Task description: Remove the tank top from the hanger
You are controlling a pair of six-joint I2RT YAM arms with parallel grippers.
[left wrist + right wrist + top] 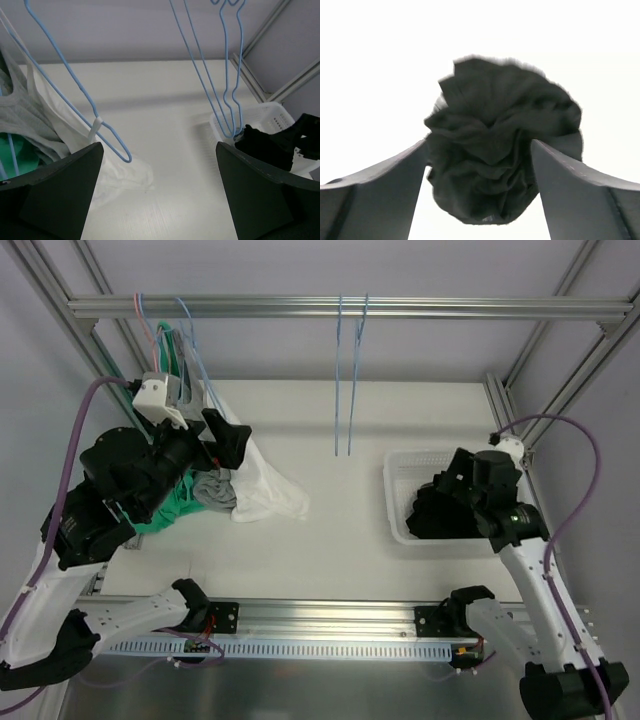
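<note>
Top view: the black tank top [440, 515] lies crumpled in the white basket [398, 462] at right, under the right tool [438, 502]; the left tool [225, 440] is at upper left. Left wrist: that tool [157, 150] is spread wide below the blue hangers [220, 75]. Right wrist: the tool [477, 147] is spread, with the tank top [500, 150] between its fingers.

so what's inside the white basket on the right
A crumpled black garment sits in the white basket. Anything beneath it is covered, and the right arm hides part from above.
</note>
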